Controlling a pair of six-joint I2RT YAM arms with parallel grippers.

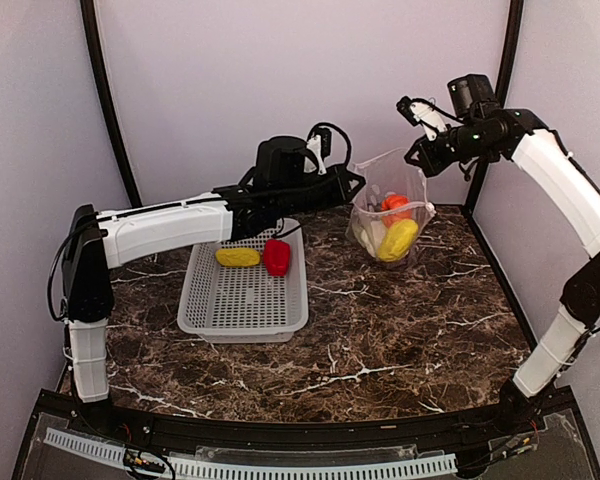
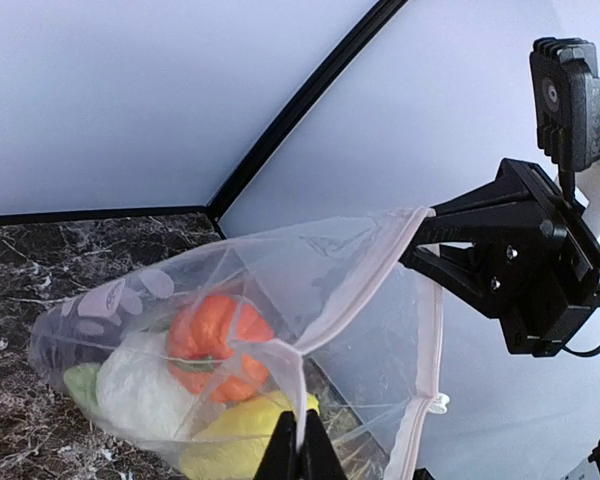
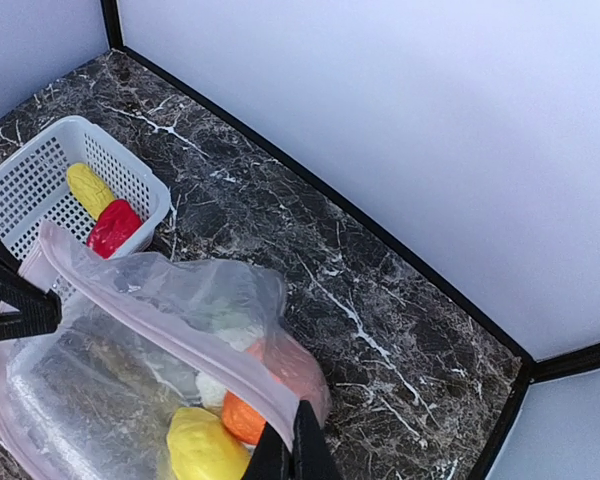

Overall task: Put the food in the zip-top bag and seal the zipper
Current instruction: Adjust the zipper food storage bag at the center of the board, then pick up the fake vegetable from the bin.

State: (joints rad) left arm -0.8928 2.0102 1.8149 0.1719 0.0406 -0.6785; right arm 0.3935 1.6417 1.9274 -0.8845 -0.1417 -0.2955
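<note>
Left fingers (image 2: 302,452): pinched shut on near lip of zip-top bag (image 2: 230,340).
Right fingers (image 3: 292,450): pinched shut on zipper (image 3: 160,320), far lip.
Bag: back right of bench (image 1: 380,330), mouth spread between both.
Left out: yellow piece (image 1: 237,257), red piece (image 1: 276,257) in basket (image 1: 245,300), left of bag, nearer left arm.

A lab test booth: plain white walls (image 1: 230,80), black frame posts (image 1: 108,100), and a marble-patterned tabletop (image 1: 380,320).

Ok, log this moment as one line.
left gripper: shut on bag | right gripper: shut on bag | bag: open, part filled | basket: yellow piece, red piece
</note>
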